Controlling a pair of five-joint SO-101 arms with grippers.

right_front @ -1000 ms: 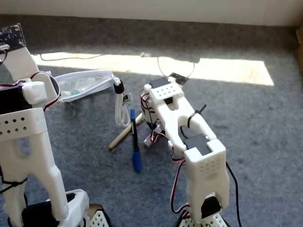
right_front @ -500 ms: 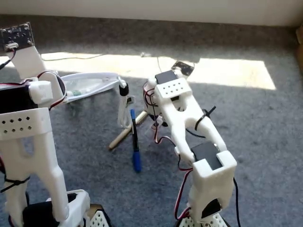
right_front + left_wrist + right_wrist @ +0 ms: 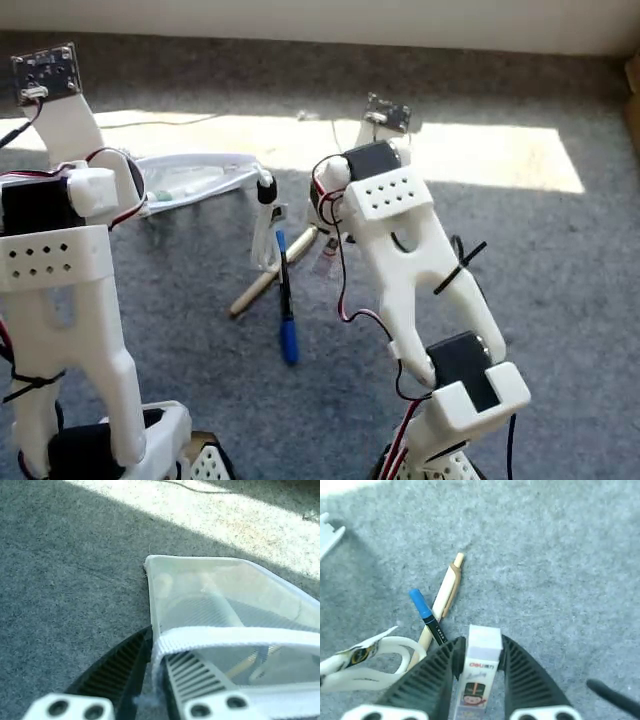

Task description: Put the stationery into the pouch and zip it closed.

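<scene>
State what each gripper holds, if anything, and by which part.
Left gripper grips the pouch by its white rim band; right gripper, the eraser by its two sides.

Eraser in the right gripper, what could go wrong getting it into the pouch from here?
The left gripper pinches the clear plastic pouch at one edge only, and its mouth looks slack and narrow. The white block eraser in the right gripper could catch the zip band and drop. The blue pen and beige pen lie crossed between that arm and the pouch, so a low pass might scatter them.
</scene>
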